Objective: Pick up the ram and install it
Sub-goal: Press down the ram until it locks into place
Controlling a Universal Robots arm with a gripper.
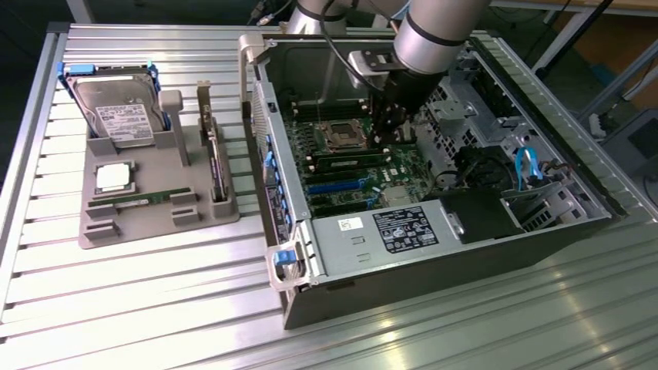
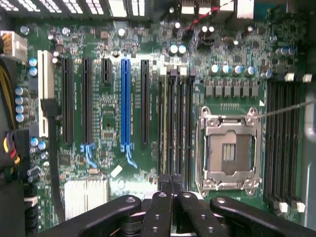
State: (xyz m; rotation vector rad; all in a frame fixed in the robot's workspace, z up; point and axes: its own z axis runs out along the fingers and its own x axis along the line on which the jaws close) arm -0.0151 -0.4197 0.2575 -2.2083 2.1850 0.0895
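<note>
One memory stick [image 1: 139,199] lies flat in the grey tray [image 1: 154,227] at the frame's left, well apart from the gripper [image 1: 394,137], fingers pressed together, empty, above the motherboard [image 1: 355,166] inside the computer case [image 1: 452,254].

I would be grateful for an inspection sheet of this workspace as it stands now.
Surface: slatted metal table, carrying a grey tray and an open case.
Job's things: one ram lies flat in the tray. A thin stick seems to stand in a memory slot beside the empty socket; I cannot tell whether it is seated.
Clutter: hard drive, processor and card, all on the tray.
Grippers: gripper shut, inside the case above the memory slots; no grip on anything can be made out.
Cables: blue cables and a black cable inside the case.
Surroundings: nothing seen of note.
</note>
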